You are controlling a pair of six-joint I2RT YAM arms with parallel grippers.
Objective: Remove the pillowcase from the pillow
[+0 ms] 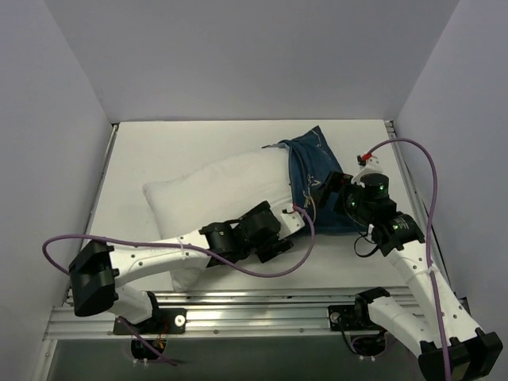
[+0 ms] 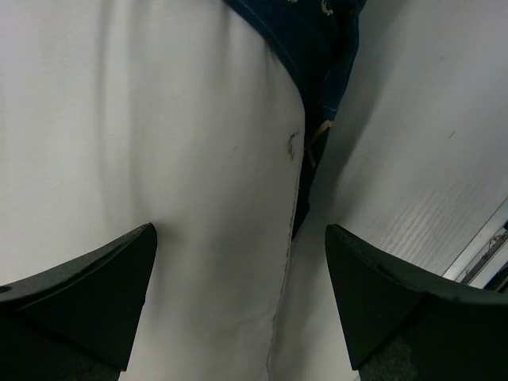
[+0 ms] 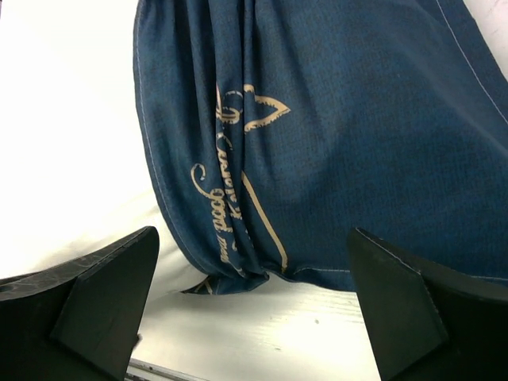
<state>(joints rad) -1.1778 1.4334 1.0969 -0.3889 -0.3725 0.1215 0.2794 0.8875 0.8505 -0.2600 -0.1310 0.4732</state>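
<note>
Reaching from the lower left of the overhead view toward its centre, my left arm lies low over the table (image 1: 175, 143). My left gripper (image 2: 240, 230) hangs over the pillow (image 2: 119, 119), fingers spread wide, clamping nothing. My right arm bends in from the lower right. My right gripper (image 3: 254, 231) is equally wide above the pillowcase (image 3: 357, 119), holding nothing. The pillowcase sits bunched on the pillow's upper-right end, and the bare white pillow stretches toward centre left.

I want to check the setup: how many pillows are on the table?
1. The white pillow lies across the middle of the table, its right end inside the navy pillowcase. Its near edge is partly hidden; no second pillow shows.
</note>
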